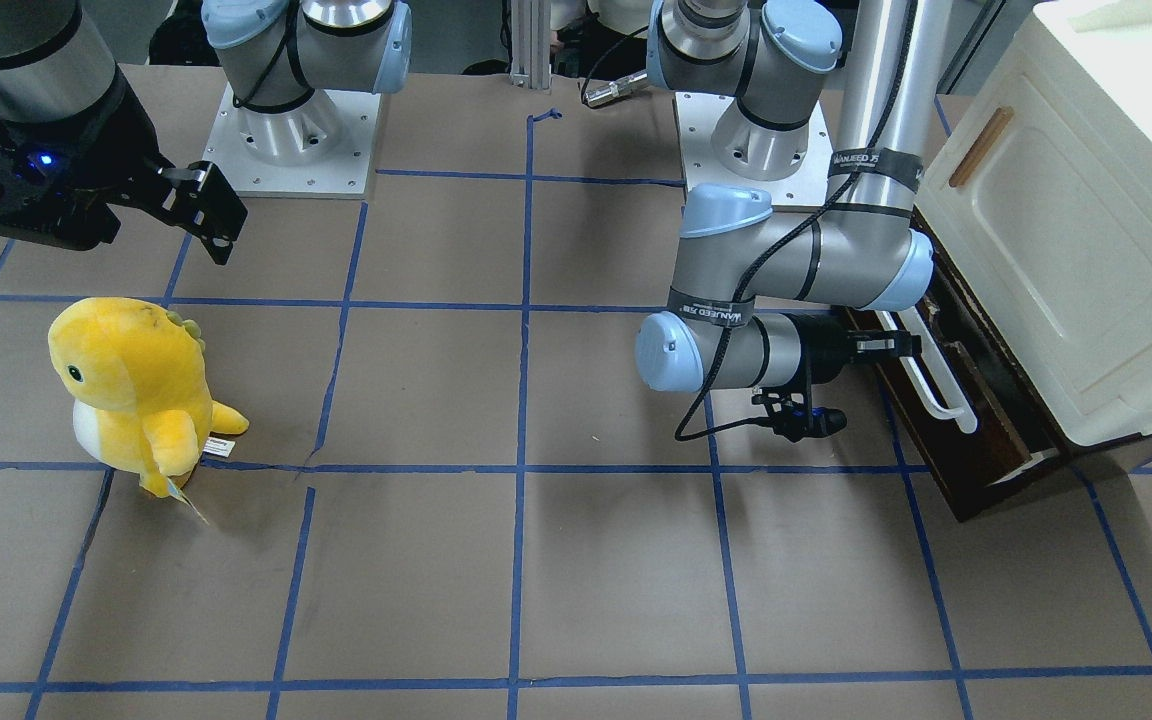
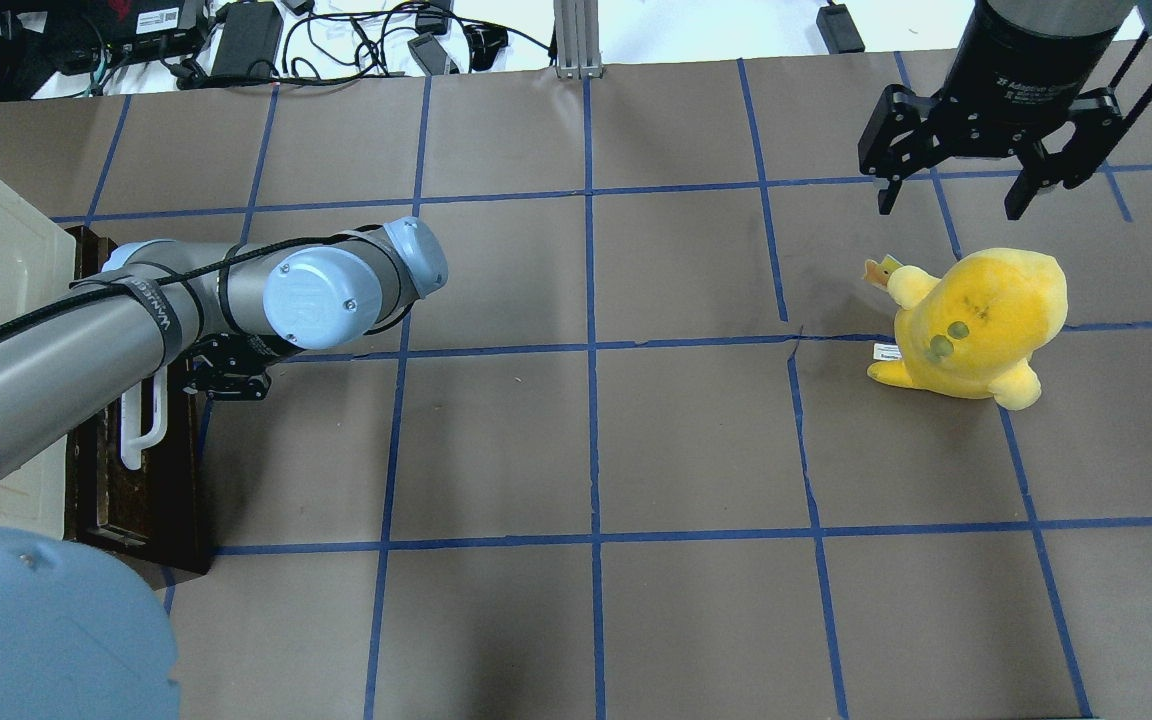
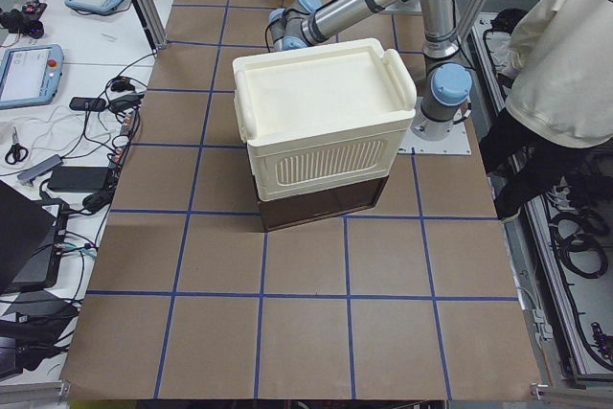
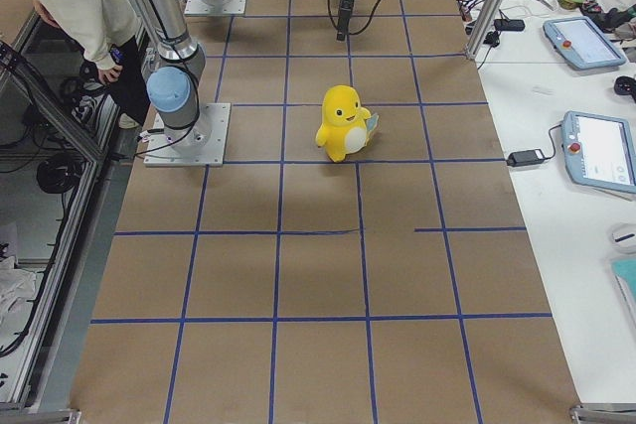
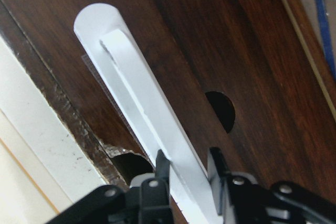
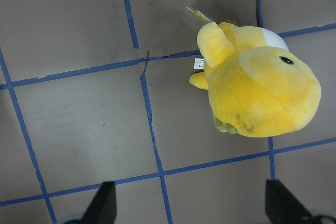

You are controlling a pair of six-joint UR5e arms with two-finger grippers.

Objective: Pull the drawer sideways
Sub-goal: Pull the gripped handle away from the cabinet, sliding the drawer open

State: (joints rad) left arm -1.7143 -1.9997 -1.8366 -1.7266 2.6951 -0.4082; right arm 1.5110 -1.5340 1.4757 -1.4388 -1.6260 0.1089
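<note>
1. Drawer sits under the cream cabinet at the table's left end. It looks slightly out, dark front facing table centre.
2. The front and the white handle both run lengthwise, away from the robot.
3. Left gripper is clamped across the handle, near its middle.
4. Right gripper is spread and empty above the plush toy.
5. Judged: stiff wood that slides; the smooth bar may slip, and an off-centre pull could skew it.
</note>
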